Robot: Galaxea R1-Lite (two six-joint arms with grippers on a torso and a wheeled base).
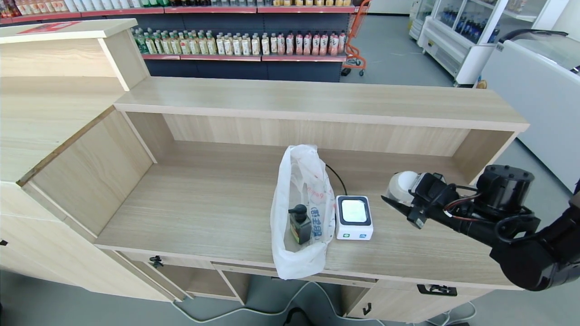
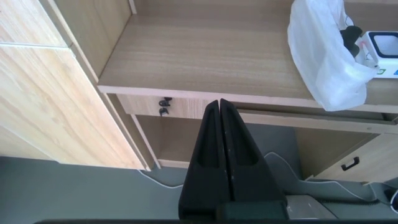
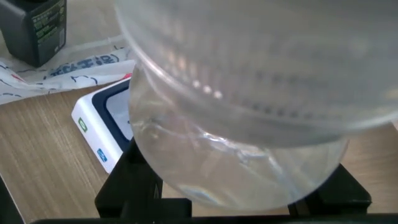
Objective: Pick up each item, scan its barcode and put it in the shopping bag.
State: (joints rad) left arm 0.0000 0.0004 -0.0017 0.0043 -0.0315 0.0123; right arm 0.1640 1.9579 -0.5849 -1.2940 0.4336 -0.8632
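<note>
My right gripper (image 1: 400, 194) is shut on a white, translucent round container (image 1: 401, 184), holding it above the counter just right of the white barcode scanner (image 1: 354, 216). In the right wrist view the container (image 3: 249, 112) looms between the black fingers (image 3: 127, 186), with the scanner (image 3: 102, 127) below it. The white plastic shopping bag (image 1: 299, 203) stands open left of the scanner, a dark pump bottle (image 1: 300, 225) inside it. My left gripper (image 2: 219, 104) is shut and empty, hanging above and out past the counter's front edge, far from the bag (image 2: 326, 56).
The wooden counter (image 1: 204, 203) has a raised ledge (image 1: 317, 97) behind and side walls left and right. A black cable (image 1: 337, 176) runs back from the scanner. Drawers with a key (image 2: 164, 107) sit under the front edge.
</note>
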